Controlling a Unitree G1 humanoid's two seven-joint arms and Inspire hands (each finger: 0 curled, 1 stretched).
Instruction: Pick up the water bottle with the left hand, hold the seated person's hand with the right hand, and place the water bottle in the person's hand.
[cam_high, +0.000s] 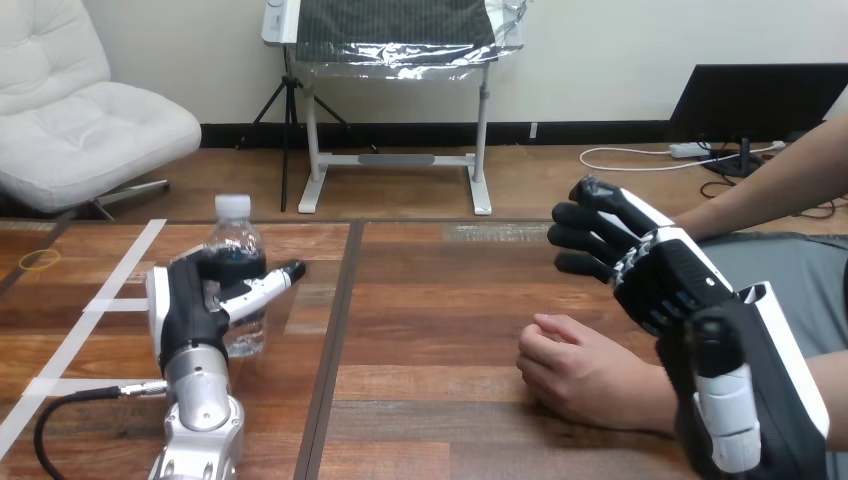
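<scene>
A clear water bottle (236, 256) with a white cap stands upright on the left half of the wooden table (440, 300). My left hand (185, 305) is round it: the fingers curl behind the bottle and the thumb (262, 287) lies across its front. The person's hand (578, 372) rests on the table at the right as a loose fist, knuckles down. My right hand (655, 270) hangs in the air above and just right of it, fingers relaxed and spread, pointing left, with a gap between the two hands.
White tape lines (125, 275) cross the table's left part, and a yellow rubber band (40, 260) lies near the far left edge. A dark seam (335, 330) splits the tabletop down the middle. The person's other forearm (770, 190) reaches in from the upper right.
</scene>
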